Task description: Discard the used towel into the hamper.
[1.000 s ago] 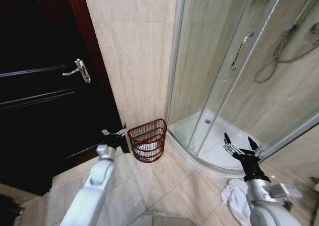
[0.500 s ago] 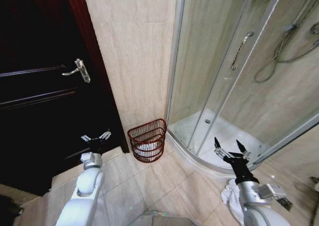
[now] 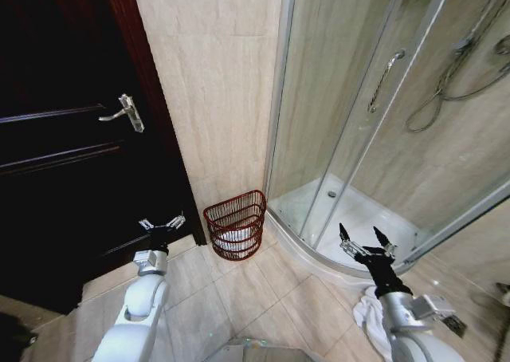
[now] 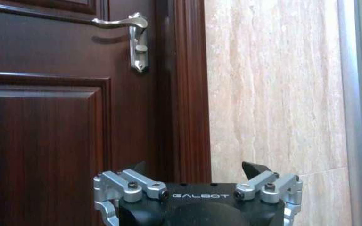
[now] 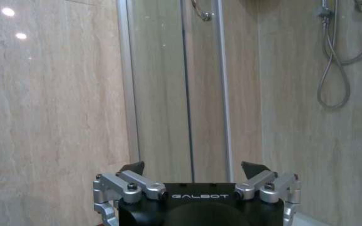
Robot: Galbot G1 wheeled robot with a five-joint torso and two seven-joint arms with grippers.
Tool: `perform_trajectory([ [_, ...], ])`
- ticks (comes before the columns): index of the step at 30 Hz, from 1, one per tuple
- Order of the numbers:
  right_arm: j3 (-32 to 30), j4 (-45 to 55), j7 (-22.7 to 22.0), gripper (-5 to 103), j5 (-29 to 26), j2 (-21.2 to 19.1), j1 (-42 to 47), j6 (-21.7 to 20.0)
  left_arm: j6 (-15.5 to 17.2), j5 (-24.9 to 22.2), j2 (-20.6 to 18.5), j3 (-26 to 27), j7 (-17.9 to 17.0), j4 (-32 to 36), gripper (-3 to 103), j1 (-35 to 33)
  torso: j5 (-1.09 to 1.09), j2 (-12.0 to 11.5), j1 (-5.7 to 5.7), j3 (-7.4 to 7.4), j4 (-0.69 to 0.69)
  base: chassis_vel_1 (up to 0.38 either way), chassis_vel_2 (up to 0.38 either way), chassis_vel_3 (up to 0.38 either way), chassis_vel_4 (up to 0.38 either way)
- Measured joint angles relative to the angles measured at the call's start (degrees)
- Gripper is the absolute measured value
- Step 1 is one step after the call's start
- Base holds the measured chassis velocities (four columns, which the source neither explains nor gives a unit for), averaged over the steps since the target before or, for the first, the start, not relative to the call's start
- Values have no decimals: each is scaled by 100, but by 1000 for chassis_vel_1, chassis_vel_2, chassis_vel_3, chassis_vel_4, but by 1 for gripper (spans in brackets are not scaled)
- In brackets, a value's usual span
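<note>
Against the wall by the shower stands the hamper (image 3: 236,225), while both grippers, left gripper (image 3: 162,222) and right gripper (image 3: 363,241), hang wide and empty, so picking the towel (image 3: 369,314) from the floor seems next.

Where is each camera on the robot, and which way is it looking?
Head view: up on the head, looking down at the floor, the hamper, the towel and both arms, left gripper and right gripper open.
Left wrist view: on the left arm, facing the dark door; its own gripper shows.
Right wrist view: on the right arm, facing the shower glass; its own gripper shows.
Shared: the door handle shows in the head and left wrist views.
</note>
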State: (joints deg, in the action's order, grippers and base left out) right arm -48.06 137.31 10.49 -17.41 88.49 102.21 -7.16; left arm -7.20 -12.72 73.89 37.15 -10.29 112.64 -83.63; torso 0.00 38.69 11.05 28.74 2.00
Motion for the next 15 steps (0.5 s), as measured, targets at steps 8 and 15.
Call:
perform_trajectory([
  [8,-33,-49,55,100,30,10,-5,44,-35,-10,-37,33,20,-17,100,-57,1,0,0,0,0,-37,-49,33,50],
  [15,-80,-98,133,100,47,7,8,163,-58,25,-25,8,26,-31,100,-64,0,0,0,0,-1,-44,-96,36,74],
])
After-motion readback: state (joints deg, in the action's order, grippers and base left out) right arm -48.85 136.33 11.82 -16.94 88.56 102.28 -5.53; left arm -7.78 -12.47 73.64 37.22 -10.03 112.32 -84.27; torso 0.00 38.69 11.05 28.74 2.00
